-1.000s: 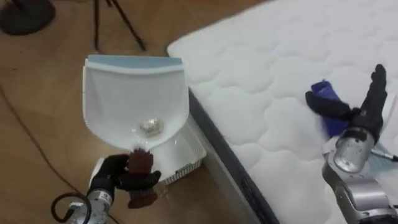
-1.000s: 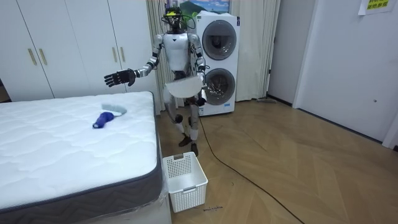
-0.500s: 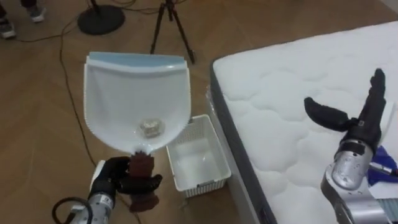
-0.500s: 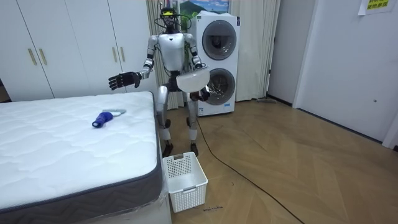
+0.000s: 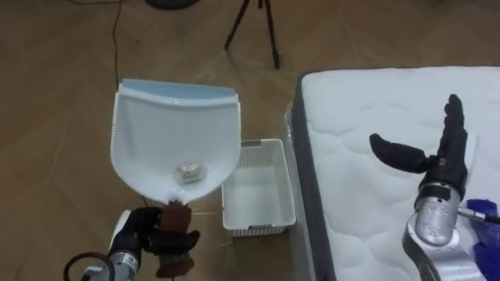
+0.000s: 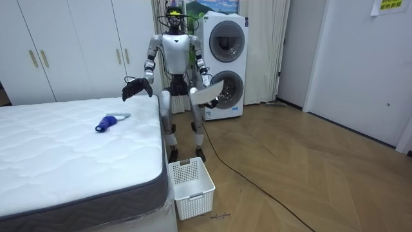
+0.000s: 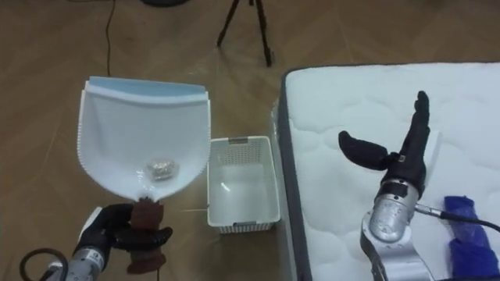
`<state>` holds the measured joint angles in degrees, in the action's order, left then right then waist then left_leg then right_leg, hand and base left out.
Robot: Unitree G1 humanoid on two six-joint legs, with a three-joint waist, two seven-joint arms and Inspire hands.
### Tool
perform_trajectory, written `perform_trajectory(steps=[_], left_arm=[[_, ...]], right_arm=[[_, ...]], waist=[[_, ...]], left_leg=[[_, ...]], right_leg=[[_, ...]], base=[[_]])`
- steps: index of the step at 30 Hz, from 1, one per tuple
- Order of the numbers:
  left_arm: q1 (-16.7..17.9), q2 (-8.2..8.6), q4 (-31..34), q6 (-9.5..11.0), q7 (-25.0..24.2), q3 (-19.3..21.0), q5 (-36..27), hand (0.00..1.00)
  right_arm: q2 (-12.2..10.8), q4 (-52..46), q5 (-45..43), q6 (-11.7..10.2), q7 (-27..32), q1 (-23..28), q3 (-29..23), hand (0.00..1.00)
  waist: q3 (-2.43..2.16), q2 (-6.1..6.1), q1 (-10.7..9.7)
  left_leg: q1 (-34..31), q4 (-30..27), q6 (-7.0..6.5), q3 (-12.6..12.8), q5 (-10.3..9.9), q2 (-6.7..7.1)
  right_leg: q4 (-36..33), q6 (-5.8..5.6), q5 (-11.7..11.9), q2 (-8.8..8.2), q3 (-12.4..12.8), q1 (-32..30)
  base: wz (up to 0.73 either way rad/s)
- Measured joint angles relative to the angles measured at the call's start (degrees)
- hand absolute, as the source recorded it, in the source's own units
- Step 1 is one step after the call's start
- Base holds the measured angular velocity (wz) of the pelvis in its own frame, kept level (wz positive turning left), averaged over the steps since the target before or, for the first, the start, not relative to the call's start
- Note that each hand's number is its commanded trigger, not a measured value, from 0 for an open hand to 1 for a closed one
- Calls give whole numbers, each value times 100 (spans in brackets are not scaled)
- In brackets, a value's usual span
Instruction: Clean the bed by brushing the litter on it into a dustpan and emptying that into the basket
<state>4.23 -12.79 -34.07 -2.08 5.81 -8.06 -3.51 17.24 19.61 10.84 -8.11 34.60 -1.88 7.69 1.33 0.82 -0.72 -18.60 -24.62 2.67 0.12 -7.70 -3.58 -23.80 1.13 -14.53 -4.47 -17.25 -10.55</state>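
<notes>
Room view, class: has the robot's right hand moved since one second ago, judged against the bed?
Yes. The right hand has dropped lower and shifted toward the room view's right, ending closer to the bed at its far corner.

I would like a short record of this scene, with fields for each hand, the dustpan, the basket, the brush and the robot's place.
left hand: shut on the brown handle of the dustpan
dustpan content: one small crumpled scrap
right hand: open, above the mattress, holding nothing
basket: white, on the floor beside the mattress corner, looks empty
brush: blue, lying on the mattress
robot: standing at the mattress corner
</notes>
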Motion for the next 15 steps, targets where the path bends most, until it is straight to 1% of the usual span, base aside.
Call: perform_trajectory(steps=[2, 3, 4, 5, 8, 10, 11, 12, 13, 14, 15], left_arm=[[-31, -3, -99, 0, 7, 14, 67, 100], [-72, -15, -159, 0, 10, 22, 103, 100], [-106, -18, -226, 0, 10, 41, 185, 100], [-168, -27, -305, -2, 10, 36, 196, 100], [-312, -53, -447, 6, 12, 1, 195, 100], [-610, -161, -797, 22, 14, -149, 197, 100], [-698, -188, -887, 24, 13, -170, 198, 100], [-872, -236, -1056, 28, 13, -176, 215, 100], [-1007, -314, -1168, 29, 15, -175, 265, 100], [-1138, -430, -1259, 32, 16, -174, 337, 100], [-1186, -482, -1279, 32, 18, -174, 396, 100]], right_arm=[[3, 152, -44, 0, -81, -46, -3, 0], [2, 270, -226, 2, -142, -85, -3, 0], [-5, 342, -350, 2, -207, -125, -1, 0], [-5, 402, -475, 2, -252, -150, 4, 0], [-14, 494, -475, 3, -280, -148, 11, 0], [-12, 631, -482, -37, -278, -182, 44, 0], [-12, 697, -494, -57, -278, -207, 65, 0], [-14, 795, -555, -57, -278, -239, 122, 0], [-18, 911, -701, -57, -283, -263, 195, 0], [-32, 983, -796, -52, -303, -262, 251, 0], [-45, 1012, -864, -53, -305, -263, 253, 0]], waist=[[6, -17, 65], [8, -13, 105], [8, -13, 101], [10, -25, 88], [17, -33, 42], [20, -35, 28], [25, -44, 25], [40, -70, 8], [40, -75, -23], [42, -77, -49], [41, -79, -49]], left_leg=[[-111, 27, 6, 13, 2, -14], [-230, 31, 19, 20, 14, -17], [-357, 35, 21, 19, 38, -13], [-480, 31, 19, 8, 54, -11], [-598, 42, 4, 16, 69, 4], [-627, 122, -22, 82, 90, 32], [-656, 120, -27, 119, 93, 31], [-713, 128, -40, 143, 102, 38], [-777, 136, -43, 164, 104, 39], [-840, 154, -44, 169, 104, 40], [-883, 155, -44, 174, 104, 41]], right_leg=[[-37, 14, -21, -1, -19, -135], [-98, 29, -28, -18, -11, -278], [-137, 35, -31, -52, -17, -414], [-142, 41, -27, -50, -47, -515], [-103, 42, -26, -69, -140, -575], [-86, 29, -34, -134, -154, -634], [-85, 26, -34, -133, -149, -661], [-83, 21, -32, -125, -156, -710], [-89, 21, -32, -134, -153, -779], [-115, 20, -32, -145, -151, -854], [-125, 20, -31, -144, -150, -898]], base=[[3], [0], [5], [10], [17], [4], [0], [0], [0], [0], [0]])
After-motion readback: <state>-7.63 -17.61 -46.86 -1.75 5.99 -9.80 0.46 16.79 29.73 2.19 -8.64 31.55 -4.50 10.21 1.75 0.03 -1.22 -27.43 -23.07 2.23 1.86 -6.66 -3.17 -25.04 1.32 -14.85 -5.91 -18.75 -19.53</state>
